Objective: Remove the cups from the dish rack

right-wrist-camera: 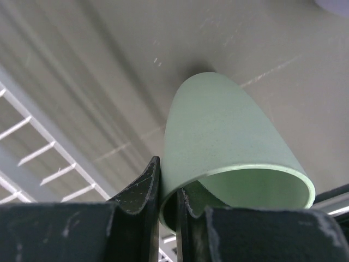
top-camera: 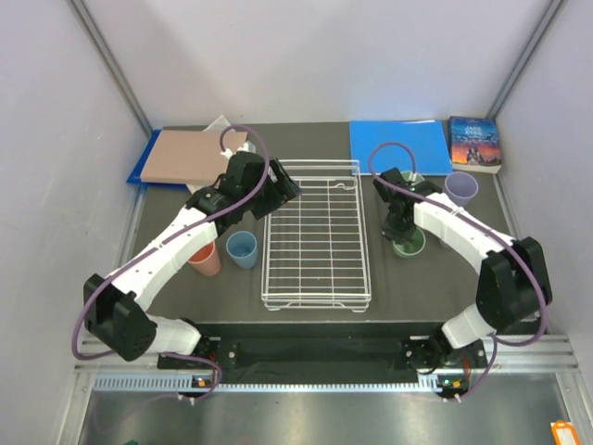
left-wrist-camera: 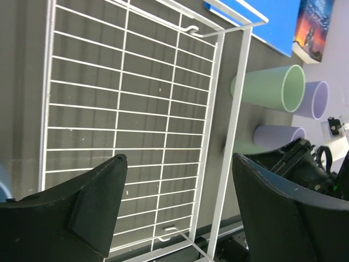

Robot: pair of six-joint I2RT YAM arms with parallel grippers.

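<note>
Dark grey surface [top-camera: 185, 301] is bearing every cup outside the white wire dish rack [top-camera: 315, 304]: salmon pink plastic tumbler [top-camera: 206, 257] and light blue tumbler [top-camera: 242, 249] left, two lilac tumblers and another pale green tumbler right, pale green tumbler [right-wrist-camera: 229, 136] being pinched at its rim by the right claw [right-wrist-camera: 166, 196], left claw [left-wrist-camera: 179, 180] gaping empty, so only release appears outstanding.

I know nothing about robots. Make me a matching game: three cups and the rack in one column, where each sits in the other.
1 green cup
2 purple cup
3 blue cup
4 dish rack

A beside the pink cup, left of the rack
B mid-table, no cups in it
C rim pinched by the right gripper
D standing near the book

Pairs: 1-C, 2-D, 3-A, 4-B
</note>
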